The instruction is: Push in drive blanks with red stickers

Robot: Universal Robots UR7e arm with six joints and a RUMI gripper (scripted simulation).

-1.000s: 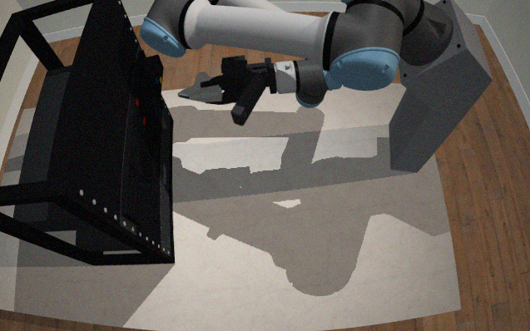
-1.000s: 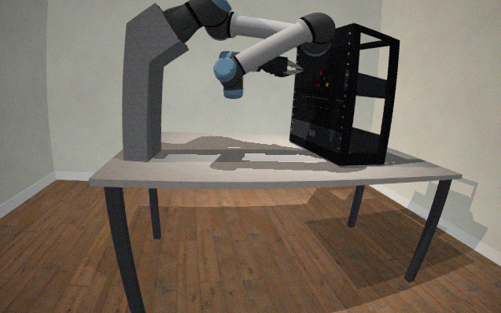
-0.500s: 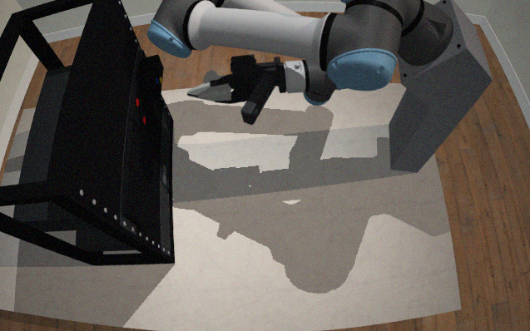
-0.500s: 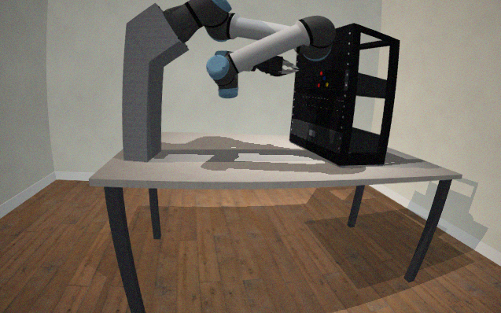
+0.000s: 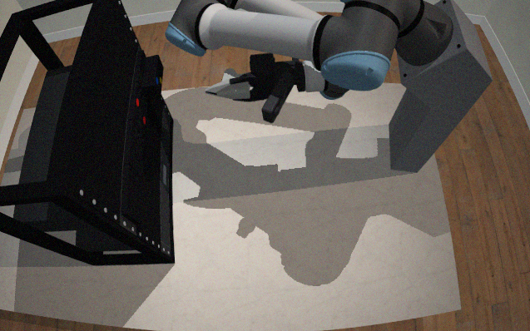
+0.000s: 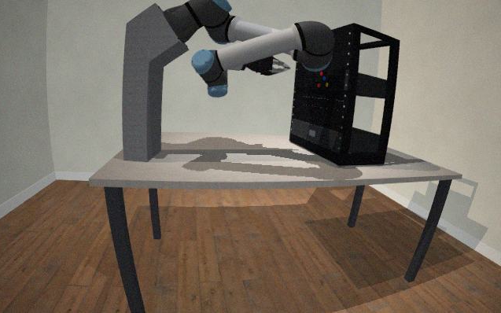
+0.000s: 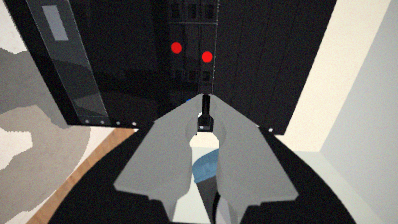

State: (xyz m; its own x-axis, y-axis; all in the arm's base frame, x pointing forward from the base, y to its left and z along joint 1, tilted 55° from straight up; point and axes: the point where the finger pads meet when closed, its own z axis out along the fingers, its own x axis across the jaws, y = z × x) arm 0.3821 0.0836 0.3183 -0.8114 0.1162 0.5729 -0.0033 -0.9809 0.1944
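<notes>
Gripper (image 5: 216, 89) has its two grey fingers pressed together at the tips and nothing is between them. It hangs in the air in front of the black rack (image 6: 391, 43), apart from the front face and pointing toward it. The rack stands upright near one end of the light table (image 6: 248, 182), well apart from the grey pedestal (image 6: 141, 86) that carries the arm (image 6: 259, 45).

Two red stickers (image 7: 176, 47) sit side by side on narrow drive blanks (image 7: 192, 35) high on the rack front; in the wrist view the second sticker (image 7: 207, 56) is a little lower than the first one. In the exterior view a blue dot (image 6: 325, 78) and a yellow dot (image 6: 326, 84) are near the red ones. How deep each blank sits, I cannot tell.
</notes>
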